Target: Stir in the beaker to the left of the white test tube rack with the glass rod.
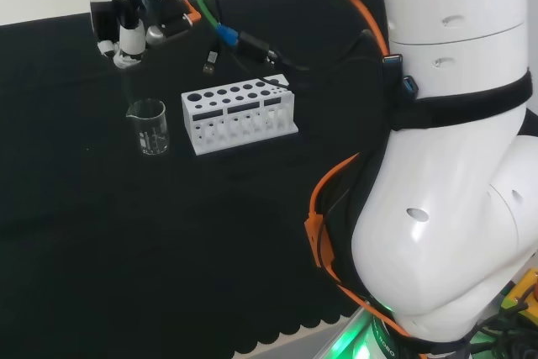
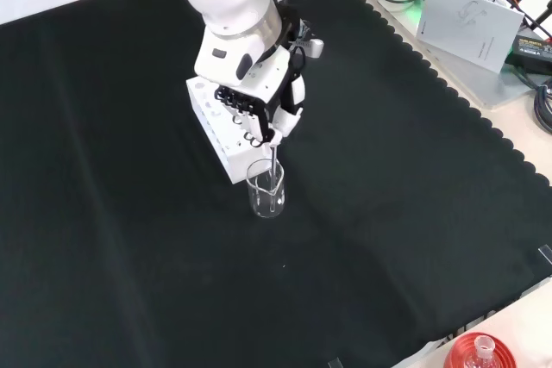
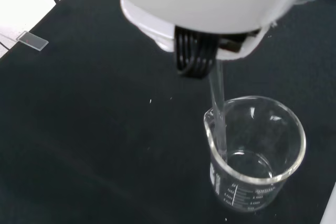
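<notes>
The black cloth [image 1: 101, 275] covers the bench, and on it the white test tube rack [image 1: 239, 113] stands well in from every edge, toward the cloth's far side in the head view. The hand [image 2: 263, 109] hangs directly above the beaker [image 2: 266, 189], its fingers curled round the upper end of the glass rod [image 3: 218, 111]. The beaker stands upright on the cloth just beside the rack's left end in the head view, apart from it, and the rod runs down from the fingers into the beaker close to the spout side of its rim, its lower end inside the glass.
</notes>
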`<state>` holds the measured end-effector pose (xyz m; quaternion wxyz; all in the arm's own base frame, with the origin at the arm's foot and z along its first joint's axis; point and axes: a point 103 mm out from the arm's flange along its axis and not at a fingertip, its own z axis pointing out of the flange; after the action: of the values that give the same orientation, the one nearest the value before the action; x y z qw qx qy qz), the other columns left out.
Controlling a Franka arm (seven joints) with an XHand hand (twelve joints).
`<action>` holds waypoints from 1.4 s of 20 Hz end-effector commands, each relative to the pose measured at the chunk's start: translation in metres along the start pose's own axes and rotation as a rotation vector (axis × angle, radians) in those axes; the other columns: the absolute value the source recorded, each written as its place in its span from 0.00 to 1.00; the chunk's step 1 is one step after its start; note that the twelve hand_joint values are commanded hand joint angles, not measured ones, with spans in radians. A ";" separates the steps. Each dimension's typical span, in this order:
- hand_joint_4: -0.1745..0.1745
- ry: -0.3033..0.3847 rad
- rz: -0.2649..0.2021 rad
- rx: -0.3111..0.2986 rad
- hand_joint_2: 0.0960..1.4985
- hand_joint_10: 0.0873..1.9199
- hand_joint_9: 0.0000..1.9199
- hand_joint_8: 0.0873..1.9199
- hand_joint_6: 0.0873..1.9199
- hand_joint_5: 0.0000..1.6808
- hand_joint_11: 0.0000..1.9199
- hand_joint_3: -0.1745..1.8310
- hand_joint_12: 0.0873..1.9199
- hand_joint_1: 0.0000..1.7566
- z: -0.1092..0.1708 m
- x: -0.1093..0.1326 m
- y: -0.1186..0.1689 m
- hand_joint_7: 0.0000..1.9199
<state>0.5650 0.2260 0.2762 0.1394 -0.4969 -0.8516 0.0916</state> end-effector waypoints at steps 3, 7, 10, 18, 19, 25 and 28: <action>0.00 0.018 0.027 0.006 0.27 0.00 0.89 0.27 0.32 0.73 0.84 0.52 0.21 0.83 -0.004 -0.032 0.007 0.74; 0.00 0.035 0.051 -0.003 0.27 0.00 0.89 0.27 0.32 0.73 0.84 0.52 0.21 0.83 -0.003 -0.049 -0.001 0.74; 0.00 0.040 0.072 -0.005 0.27 0.00 0.89 0.27 0.32 0.73 0.84 0.52 0.21 0.83 0.000 -0.059 -0.010 0.74; 0.00 0.037 0.109 -0.011 0.27 0.00 0.89 0.27 0.32 0.73 0.84 0.52 0.21 0.83 0.006 -0.056 -0.038 0.74; 0.00 0.032 0.108 -0.012 0.27 0.00 0.89 0.27 0.32 0.73 0.84 0.52 0.21 0.83 0.005 -0.052 -0.040 0.74; 0.00 0.007 0.076 -0.013 0.27 0.00 0.89 0.27 0.32 0.73 0.84 0.52 0.21 0.83 0.003 -0.020 -0.040 0.74; 0.00 -0.005 0.056 -0.007 0.27 0.00 0.90 0.27 0.32 0.73 0.84 0.52 0.21 0.83 0.002 -0.006 -0.034 0.74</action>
<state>0.5429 0.1833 0.2823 0.1388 -0.5311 -0.8310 0.0899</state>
